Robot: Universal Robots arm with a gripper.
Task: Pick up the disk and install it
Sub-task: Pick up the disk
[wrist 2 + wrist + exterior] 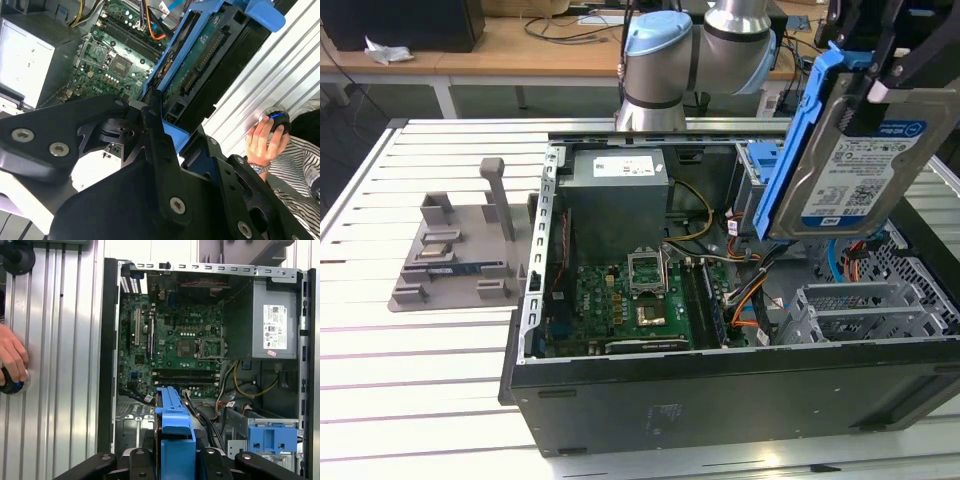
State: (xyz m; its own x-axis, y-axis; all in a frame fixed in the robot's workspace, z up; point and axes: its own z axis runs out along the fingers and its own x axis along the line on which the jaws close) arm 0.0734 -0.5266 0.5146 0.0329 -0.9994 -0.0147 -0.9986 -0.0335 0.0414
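Slatted metal counter [420, 380] w/ open PC case [720, 410]; jaws clamp disk [855, 160] over it; hand [11, 357] rests on counter beside case.

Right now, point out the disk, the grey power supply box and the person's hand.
the disk [861, 166], exterior view, on its white label.
the grey power supply box [242, 320], first wrist view, on its bare grey side.
the person's hand [261, 139], second wrist view, on its middle.

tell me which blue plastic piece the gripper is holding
The blue rails framing the disk, raised above the case in the gripper; the blue latch sits on the grey drive cage.
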